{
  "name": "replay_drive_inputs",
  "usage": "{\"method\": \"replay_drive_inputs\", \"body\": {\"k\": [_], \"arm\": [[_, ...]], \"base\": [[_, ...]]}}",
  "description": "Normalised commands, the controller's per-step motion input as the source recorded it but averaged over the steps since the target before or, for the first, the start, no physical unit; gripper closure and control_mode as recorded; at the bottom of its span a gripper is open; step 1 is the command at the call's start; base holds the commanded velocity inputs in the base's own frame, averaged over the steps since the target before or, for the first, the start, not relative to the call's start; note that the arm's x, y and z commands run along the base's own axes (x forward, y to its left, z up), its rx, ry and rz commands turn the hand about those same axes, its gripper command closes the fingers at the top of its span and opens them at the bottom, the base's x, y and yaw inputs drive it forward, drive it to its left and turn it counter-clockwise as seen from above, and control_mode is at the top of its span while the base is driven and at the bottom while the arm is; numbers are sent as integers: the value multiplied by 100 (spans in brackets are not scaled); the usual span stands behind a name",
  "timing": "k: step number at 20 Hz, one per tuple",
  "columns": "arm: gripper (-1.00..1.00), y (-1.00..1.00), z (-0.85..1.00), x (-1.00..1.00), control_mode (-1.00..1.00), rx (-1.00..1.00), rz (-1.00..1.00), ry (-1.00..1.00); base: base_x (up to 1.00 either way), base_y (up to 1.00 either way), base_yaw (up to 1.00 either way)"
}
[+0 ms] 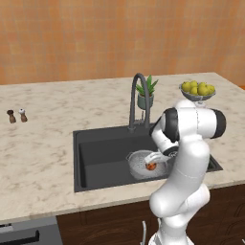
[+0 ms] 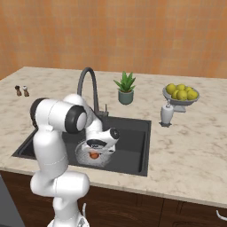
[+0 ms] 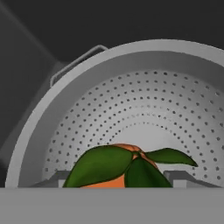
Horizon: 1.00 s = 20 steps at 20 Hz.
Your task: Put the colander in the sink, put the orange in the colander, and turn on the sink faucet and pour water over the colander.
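Note:
The round perforated metal colander (image 1: 138, 166) (image 2: 84, 156) (image 3: 131, 109) sits inside the dark sink (image 1: 95, 153) (image 2: 133, 137), toward its front. My gripper (image 1: 152, 161) (image 2: 95, 150) (image 3: 118, 178) reaches down into the colander and is open around the orange (image 1: 151, 166) (image 2: 93, 155) (image 3: 109, 182). The fruit, with green leaves on top, sits between the two fingertips on the colander's floor. The dark gooseneck sink faucet (image 1: 136, 98) (image 2: 88, 84) arches behind the basin, and no water is running.
A footed bowl of yellow fruit (image 1: 197, 89) (image 2: 180, 94) and a small potted plant (image 1: 145, 93) (image 2: 126, 88) stand behind the sink. A white soap dispenser (image 2: 166, 113) is at the sink's right. Two small shakers (image 1: 16, 116) (image 2: 22, 91) stand far left on the counter.

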Motion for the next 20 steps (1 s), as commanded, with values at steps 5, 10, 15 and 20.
{"method": "replay_drive_inputs", "body": {"k": [5,10,15,20], "arm": [[-100,10,-25,0,-100,0,1,-5],[-100,16,0,-31,-100,0,1,-11],[-100,9,6,-26,-100,0,0,-6],[-100,6,61,-32,-100,0,0,5]], "base": [[0,0,0],[0,0,0],[0,0,0],[0,0,0]]}}
